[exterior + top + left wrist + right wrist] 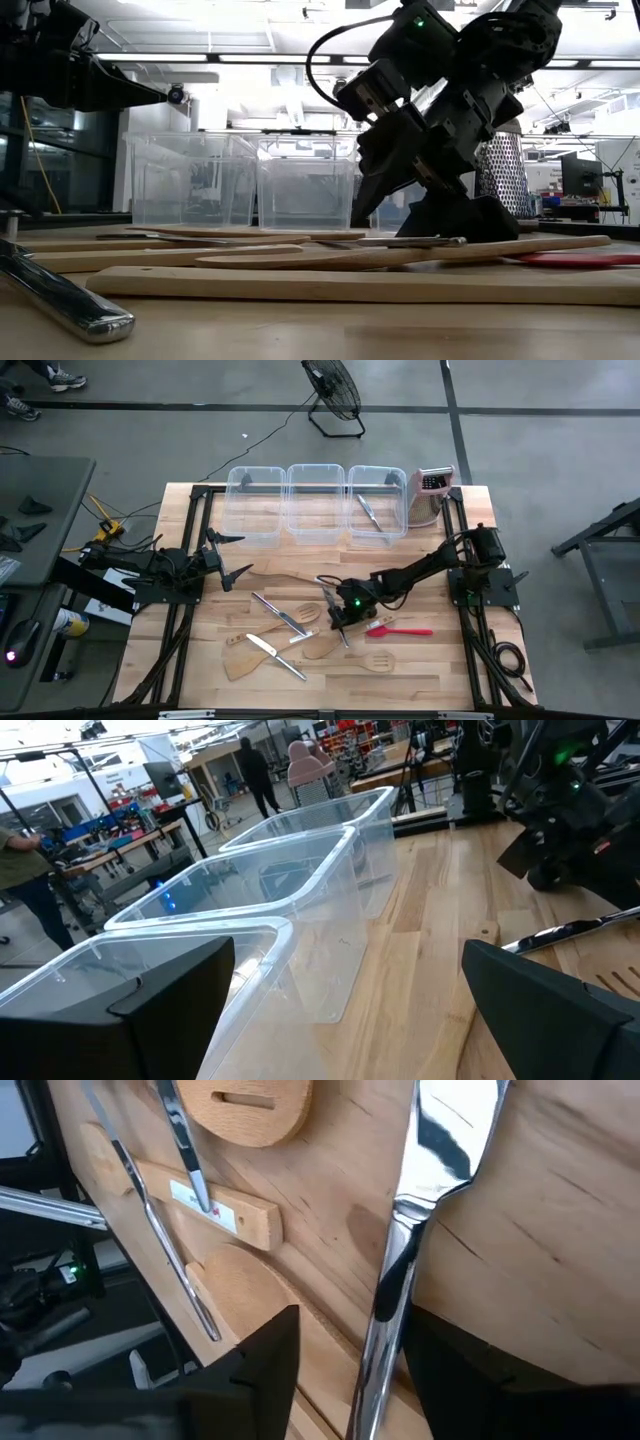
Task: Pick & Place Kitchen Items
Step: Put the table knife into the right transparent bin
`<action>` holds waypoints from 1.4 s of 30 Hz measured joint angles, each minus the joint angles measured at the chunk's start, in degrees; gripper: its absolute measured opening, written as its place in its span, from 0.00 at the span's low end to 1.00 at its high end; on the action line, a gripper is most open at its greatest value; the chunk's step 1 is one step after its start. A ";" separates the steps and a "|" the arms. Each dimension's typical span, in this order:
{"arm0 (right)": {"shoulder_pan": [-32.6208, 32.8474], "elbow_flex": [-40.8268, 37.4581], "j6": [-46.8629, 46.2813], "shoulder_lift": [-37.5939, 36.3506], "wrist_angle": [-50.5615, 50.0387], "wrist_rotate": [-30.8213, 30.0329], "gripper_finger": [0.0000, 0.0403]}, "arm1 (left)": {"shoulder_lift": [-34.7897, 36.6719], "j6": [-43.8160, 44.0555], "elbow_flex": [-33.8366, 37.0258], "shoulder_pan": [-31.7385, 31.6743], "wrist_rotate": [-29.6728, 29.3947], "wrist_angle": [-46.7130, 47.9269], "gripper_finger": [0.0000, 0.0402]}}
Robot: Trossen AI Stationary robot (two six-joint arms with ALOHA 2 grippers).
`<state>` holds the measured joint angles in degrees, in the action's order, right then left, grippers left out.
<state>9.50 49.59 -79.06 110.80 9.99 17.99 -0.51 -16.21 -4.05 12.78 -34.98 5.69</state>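
Several utensils lie flat on the wooden table (430,660): pale wooden spatulas (275,575), a slotted wooden spoon (375,660), silver knives (280,615) and a red spatula (400,630). My right gripper (338,618) is low over the table's middle and open. Its fingers stand on either side of the handle of a silver knife (400,1260), which also shows in the low view (400,241). My left gripper (228,555) is open and empty above the table's left side, near the left tub (150,960). My right gripper comes from above, pointing down, its fingers (265,1365) across the silver knife's handle (385,1320), one on each side. I cannot tell whether a finger touches the handle. The knife lies flat on the table.
Three clear tubs (315,505) stand in a row along the far edge. The right tub holds a silver utensil (368,512). A metal box grater (430,495) stands upright at the far right. People (250,765) stand in the room beyond the table.
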 joint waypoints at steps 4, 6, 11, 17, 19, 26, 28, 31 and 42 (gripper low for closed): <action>-0.02 0.08 -0.03 0.00 -1.78 -1.29 0.29 | 0.00 0.00 0.00 0.00 0.00 0.00 0.97; -0.04 0.05 -0.19 0.00 -2.03 -1.73 0.23 | 0.00 0.00 0.00 -0.02 0.00 0.00 0.97; -0.07 0.05 -0.56 0.02 -2.18 -2.99 0.13 | 0.00 0.00 0.00 -0.02 0.00 0.00 0.97; -0.08 0.03 -0.72 0.02 -2.16 -3.34 0.04 | 0.00 0.00 0.00 -0.02 0.00 0.00 0.97; -0.09 0.02 -0.71 0.02 -2.16 -3.15 0.04 | 0.00 0.00 0.00 0.00 0.00 0.00 0.97; -0.11 0.03 -0.11 0.02 -2.18 -1.52 0.04 | 0.00 0.00 0.00 0.00 0.00 0.00 0.97; -0.11 0.01 0.03 0.02 -2.14 -1.00 0.04 | 0.00 0.00 0.00 -0.01 0.00 0.00 0.97; -0.08 -0.04 0.16 -0.26 -1.84 -0.43 0.04 | 0.00 0.01 0.00 -0.02 0.00 0.00 0.97; 0.25 -0.52 1.84 -5.31 -3.87 0.84 0.04 | 0.00 0.00 0.00 -0.01 0.02 0.00 0.97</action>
<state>9.75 49.07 -77.22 105.49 6.12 18.83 -0.51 -16.20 -4.05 12.77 -34.97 5.69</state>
